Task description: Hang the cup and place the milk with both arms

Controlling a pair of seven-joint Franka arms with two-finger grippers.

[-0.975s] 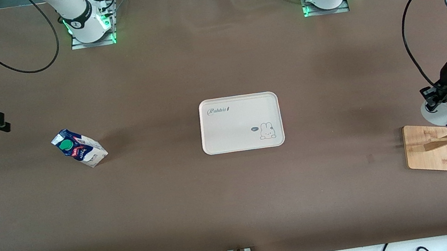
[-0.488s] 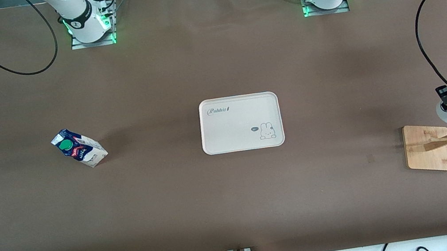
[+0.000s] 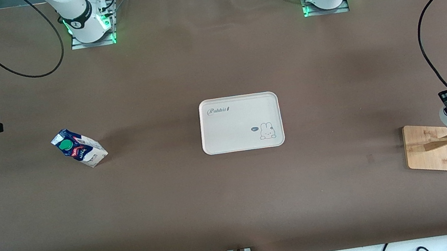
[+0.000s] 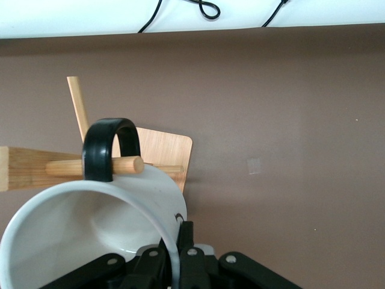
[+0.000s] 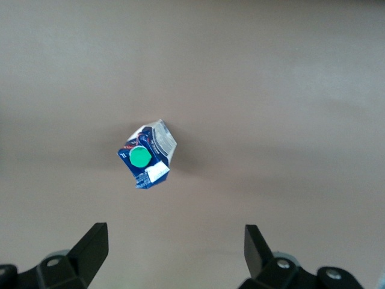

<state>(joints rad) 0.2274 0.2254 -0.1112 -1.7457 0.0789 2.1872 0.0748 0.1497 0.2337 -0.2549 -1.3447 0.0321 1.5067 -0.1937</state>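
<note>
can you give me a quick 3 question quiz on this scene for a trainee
1. True or false: the cup's handle is threaded over a peg of the wooden rack.
2. Which tool stands open above the table near the milk? A) left tool B) right tool C) neither
3. Fill in: the tray in the middle of the table carries ____.

Key
1. True. In the left wrist view the black loop sits around the peg, and the left tool is shut on the cup's rim.
2. B. The right tool has its fingers spread wide, with the upright carton on the table below it.
3. Nothing; only its printed rabbit shows.
</note>
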